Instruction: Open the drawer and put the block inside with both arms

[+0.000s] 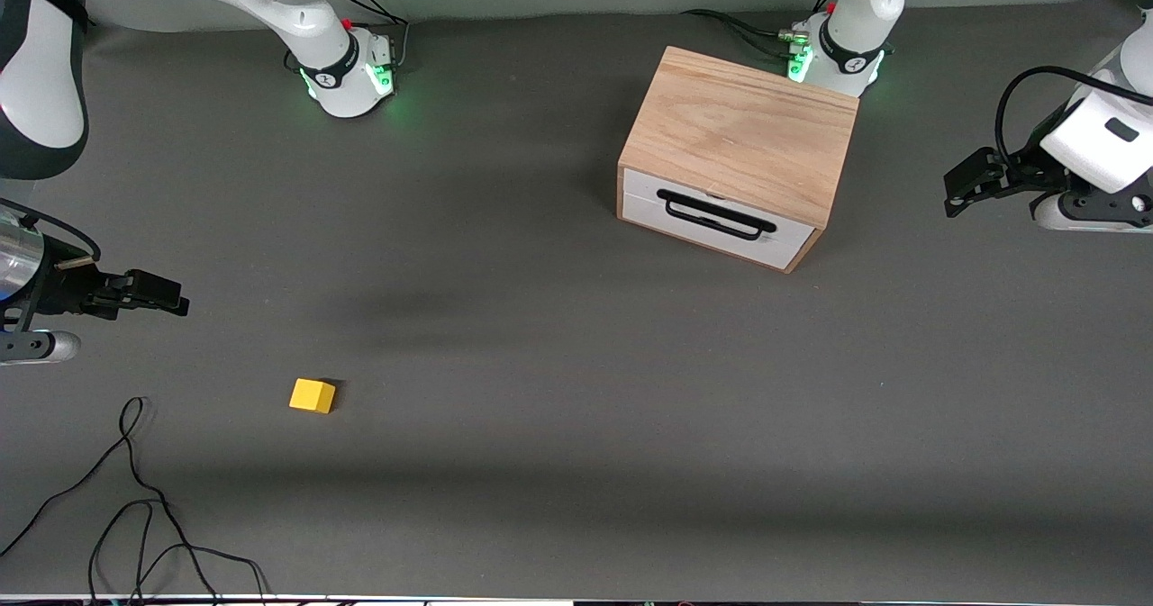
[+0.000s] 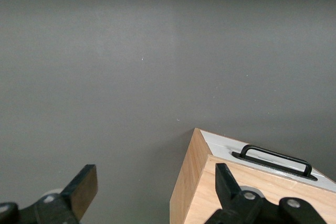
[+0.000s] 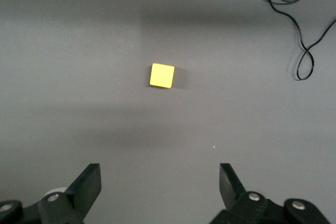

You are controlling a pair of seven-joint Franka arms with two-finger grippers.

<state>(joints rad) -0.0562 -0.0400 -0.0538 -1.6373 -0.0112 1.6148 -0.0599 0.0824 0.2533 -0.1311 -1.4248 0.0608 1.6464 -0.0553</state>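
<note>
The light oak box (image 1: 740, 133) stands close to the left arm's base. Its white drawer (image 1: 712, 221) is shut, and the black bar handle (image 1: 716, 214) faces the front camera. The yellow block (image 1: 312, 396) lies on the grey table toward the right arm's end. My left gripper (image 1: 962, 185) is open and empty, in the air beside the box. The left wrist view shows the box corner (image 2: 231, 192) and the handle (image 2: 275, 160). My right gripper (image 1: 167, 298) is open and empty over the table at the right arm's end. The right wrist view shows the block (image 3: 162, 75) apart from its fingers (image 3: 86, 184).
A loose black cable (image 1: 135, 498) lies on the table near the front edge at the right arm's end. It also shows in the right wrist view (image 3: 302, 19). The green-lit bases (image 1: 347, 79) stand along the table's back edge.
</note>
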